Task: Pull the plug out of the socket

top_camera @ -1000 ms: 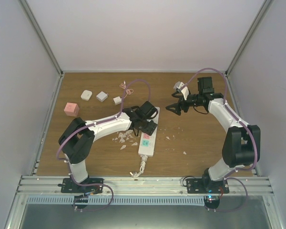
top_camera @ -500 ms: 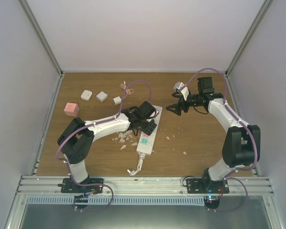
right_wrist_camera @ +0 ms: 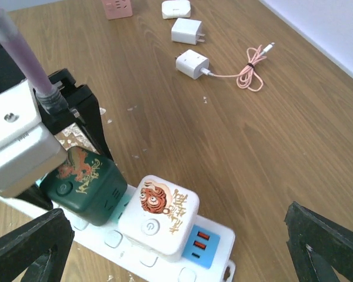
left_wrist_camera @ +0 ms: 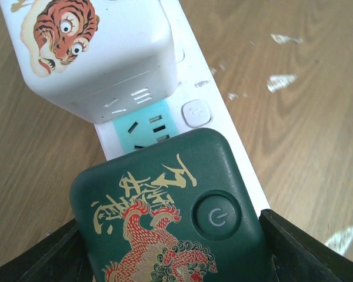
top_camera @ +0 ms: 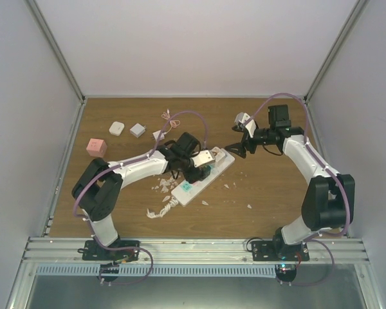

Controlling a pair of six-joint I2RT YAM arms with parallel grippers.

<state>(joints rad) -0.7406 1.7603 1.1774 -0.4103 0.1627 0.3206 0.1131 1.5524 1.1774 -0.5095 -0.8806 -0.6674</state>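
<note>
The socket (top_camera: 183, 188) is a long white strip lying slantwise mid-table, with a teal outlet face (left_wrist_camera: 147, 126) and a blue end face (right_wrist_camera: 203, 247). Two cube plugs sit on it. The dark green plug with a dragon (left_wrist_camera: 165, 223) (right_wrist_camera: 82, 185) is between my left gripper's (top_camera: 198, 167) fingers (left_wrist_camera: 309, 249), which press its sides. The white plug with a tiger (left_wrist_camera: 88, 47) (right_wrist_camera: 159, 214) stands beside it, untouched. My right gripper (top_camera: 238, 148) (right_wrist_camera: 176, 241) hangs open just above the white plug end, holding nothing.
At the back left lie a pink cube (top_camera: 96, 147), two white chargers (top_camera: 117, 128) (top_camera: 137, 130) and a third charger (right_wrist_camera: 192, 63) with a coiled pink cable (right_wrist_camera: 253, 61). White scraps (top_camera: 161, 188) are scattered beside the strip. Walls enclose the table.
The socket has swung from nearly lengthwise to slantwise, its far end going right toward the right gripper, while the left gripper stayed on the green plug. The cord end slid left.
</note>
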